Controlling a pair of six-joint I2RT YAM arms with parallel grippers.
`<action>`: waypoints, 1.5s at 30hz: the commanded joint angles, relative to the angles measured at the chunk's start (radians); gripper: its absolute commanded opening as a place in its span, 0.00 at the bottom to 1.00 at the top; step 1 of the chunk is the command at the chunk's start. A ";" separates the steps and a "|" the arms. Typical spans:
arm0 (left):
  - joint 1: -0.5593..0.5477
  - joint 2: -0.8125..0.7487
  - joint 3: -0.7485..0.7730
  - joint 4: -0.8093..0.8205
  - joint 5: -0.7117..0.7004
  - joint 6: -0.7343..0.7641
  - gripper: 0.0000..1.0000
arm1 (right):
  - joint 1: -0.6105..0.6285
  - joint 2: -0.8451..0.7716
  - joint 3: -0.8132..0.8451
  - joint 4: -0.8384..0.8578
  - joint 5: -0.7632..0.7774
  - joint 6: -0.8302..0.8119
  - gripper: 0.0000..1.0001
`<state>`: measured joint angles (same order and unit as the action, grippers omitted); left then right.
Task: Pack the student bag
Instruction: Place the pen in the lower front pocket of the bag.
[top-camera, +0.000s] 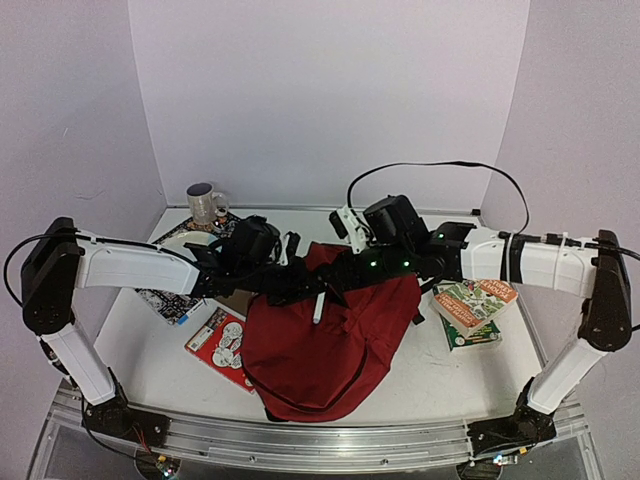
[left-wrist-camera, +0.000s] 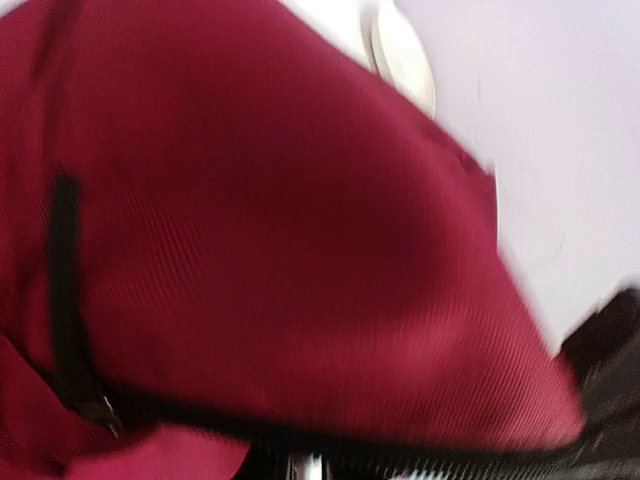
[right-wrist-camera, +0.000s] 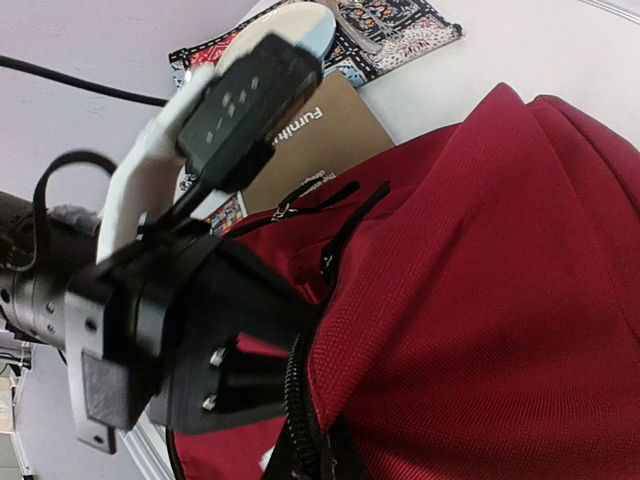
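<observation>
The student bag (top-camera: 325, 340), dark red with black zips, lies in the middle of the table with its top edge lifted between both arms. My left gripper (top-camera: 298, 287) is shut on the bag's left rim. In the right wrist view its black fingers (right-wrist-camera: 250, 375) pinch red fabric beside the zip (right-wrist-camera: 303, 400). My right gripper (top-camera: 348, 272) is shut on the rim at the zip edge just to the right. The left wrist view is filled with blurred red bag fabric (left-wrist-camera: 280, 230), and my own fingers are hidden there. A thin white piece (top-camera: 318, 305) hangs at the bag's opening.
A mug (top-camera: 205, 203) and a white plate (top-camera: 190, 243) stand at the back left on a patterned cloth (top-camera: 160, 300). A brown book (right-wrist-camera: 320, 140) lies behind the bag, a red-and-white book (top-camera: 222, 340) at its left, and stacked books (top-camera: 473, 303) at the right.
</observation>
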<state>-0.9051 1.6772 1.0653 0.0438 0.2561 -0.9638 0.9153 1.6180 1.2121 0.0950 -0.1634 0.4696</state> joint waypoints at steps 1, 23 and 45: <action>-0.002 0.002 0.038 0.120 -0.194 -0.085 0.00 | 0.029 0.000 -0.007 0.075 -0.021 0.017 0.00; -0.009 0.209 0.104 0.312 -0.399 -0.260 0.11 | 0.046 0.024 -0.011 0.086 -0.029 0.014 0.00; -0.017 0.042 -0.063 0.341 -0.370 -0.138 0.45 | 0.046 -0.009 -0.065 0.086 0.108 0.007 0.00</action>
<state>-0.9348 1.8565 1.0554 0.3267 -0.0868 -1.1767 0.9371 1.6463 1.1606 0.1581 -0.0635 0.4908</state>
